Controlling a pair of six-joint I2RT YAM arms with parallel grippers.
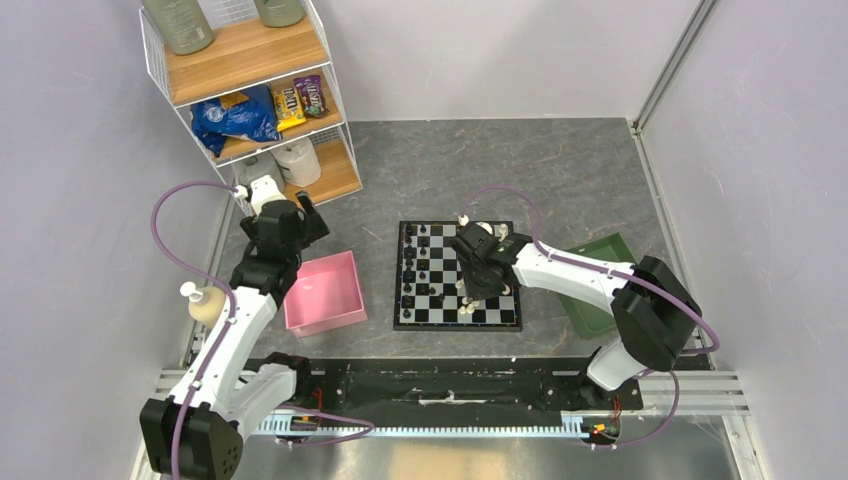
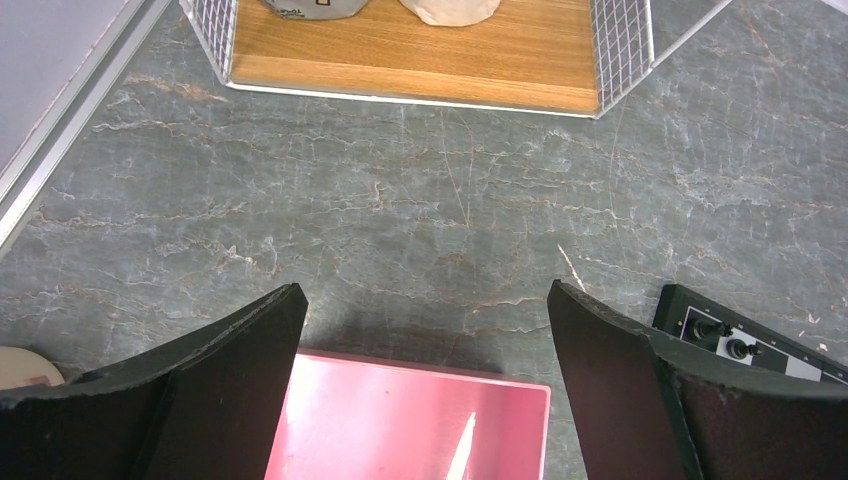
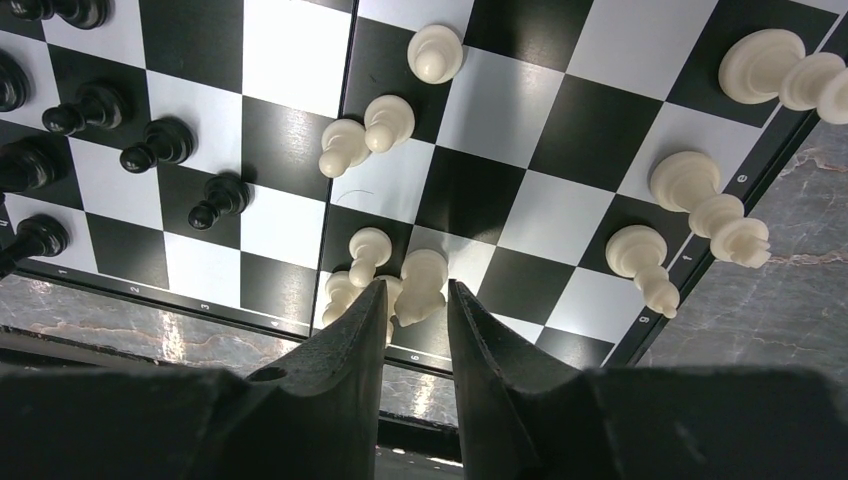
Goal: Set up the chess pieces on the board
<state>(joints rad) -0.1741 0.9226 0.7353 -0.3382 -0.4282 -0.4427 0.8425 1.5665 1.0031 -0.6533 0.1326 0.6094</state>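
Note:
The board (image 1: pixel 457 325) lies mid-table, and its squares (image 3: pixel 560 120) fill the right wrist view. Black chess pieces (image 3: pixel 160 143) stand along its left side (image 1: pixel 415 265). White pieces (image 3: pixel 690 190) stand and lean near the right edge, with more white pawns (image 3: pixel 365 135) in the middle. My right gripper (image 3: pixel 413 290) hovers low over the board's near edge (image 1: pixel 470 300). Its fingers are close together on a white pawn (image 3: pixel 422 285), with other white pawns (image 3: pixel 345 290) crowded just left of it. My left gripper (image 2: pixel 425 300) hangs open and holds nothing.
The pink tray (image 1: pixel 325 290) sits left of the board, its far edge (image 2: pixel 400 420) under my left gripper. A green tray (image 1: pixel 600 260) lies right of the board under the right arm. A wire shelf (image 1: pixel 250 90) stands at the back left. A cream bottle (image 1: pixel 205 300) stands by the left arm.

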